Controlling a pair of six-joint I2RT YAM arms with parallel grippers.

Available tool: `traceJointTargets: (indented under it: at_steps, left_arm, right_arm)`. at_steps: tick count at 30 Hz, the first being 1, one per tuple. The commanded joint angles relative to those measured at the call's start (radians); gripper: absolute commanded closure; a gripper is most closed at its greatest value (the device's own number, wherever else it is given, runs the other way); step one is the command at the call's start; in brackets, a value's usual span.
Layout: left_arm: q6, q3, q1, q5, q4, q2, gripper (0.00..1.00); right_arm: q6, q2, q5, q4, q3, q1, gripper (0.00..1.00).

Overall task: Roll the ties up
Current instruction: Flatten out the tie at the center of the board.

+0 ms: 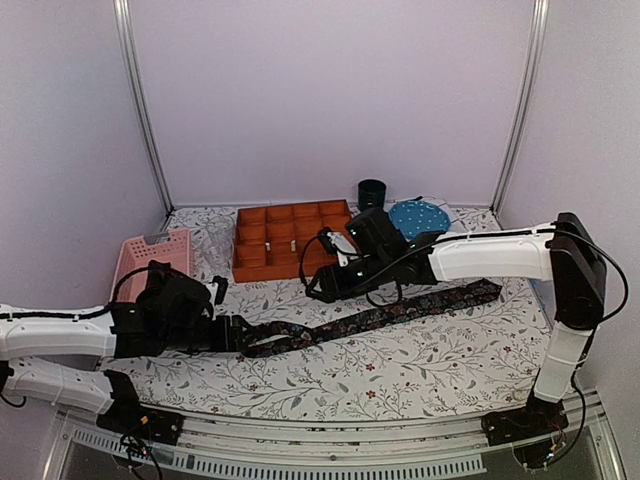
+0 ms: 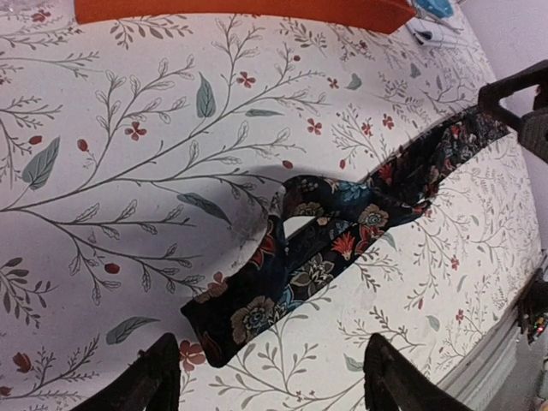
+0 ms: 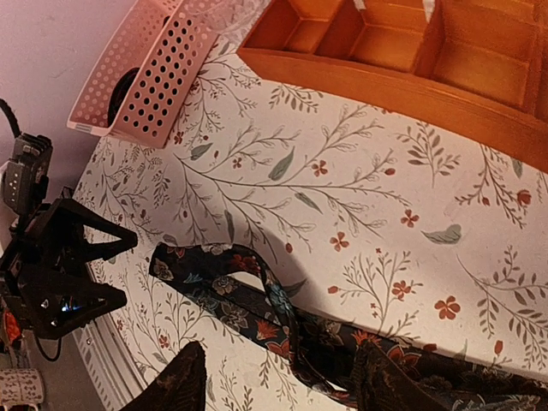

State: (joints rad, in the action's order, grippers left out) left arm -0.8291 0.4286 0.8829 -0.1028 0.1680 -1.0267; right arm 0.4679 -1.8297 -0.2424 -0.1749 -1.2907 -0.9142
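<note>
Left pincer (image 1: 228,335) first, from the overhead view: it sits low over the tablecloth (image 1: 400,370) at the narrow end of the tie (image 1: 400,312), and from up here we cannot tell how its jaws stand. From that pincer the tie runs off to the right and slightly farther away, one long dark band ending well beyond the right pincer (image 1: 335,283), which hovers by the band partway along. The orange tray (image 1: 290,245) lies beyond both.

From the left wrist we see the left pincer (image 2: 272,349) with its jaws wide apart and nothing clamped. The tie (image 2: 317,265) begins just ahead of the fingertips (image 2: 158,368). Its end is doubled back into a loose loop with a gap of tablecloth showing through. Its long axis leads away from the pincer, up and to the right. We judge that loop to be the start of a roll, slack and not tight.

From the right wrist the right pincer (image 3: 282,353) also stands apart, and the tie (image 3: 248,308) passes crosswise beneath and between its fingers (image 3: 180,385). We cannot make out any contact. The looped end lies ahead of that pincer, to the left in this view, close to the left pincer (image 3: 60,265). So the left arm is nearer to the end that must be rolled. As we judge it, the rolling has to travel along the band toward the right pincer.
</note>
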Motion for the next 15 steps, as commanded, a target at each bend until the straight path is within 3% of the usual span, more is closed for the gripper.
traceJointTargets:
  at_steps: [1, 10, 15]
  left_arm:
    - [-0.044, 0.087, 0.063, -0.115, 0.128, -0.047, 0.29]
    - [-0.018, 0.155, 0.067, -0.137, 0.144, -0.23, 0.35]
    - [-0.032, 0.121, 0.067, -0.128, 0.109, -0.217, 0.57]
  right_arm:
    - [-0.091, -0.116, 0.041, -0.06, -0.103, -0.045, 0.43]
    - [-0.07, -0.176, 0.003, -0.062, -0.152, -0.047, 0.4]
    - [-0.173, -0.264, -0.086, -0.154, -0.238, -0.047, 0.33]
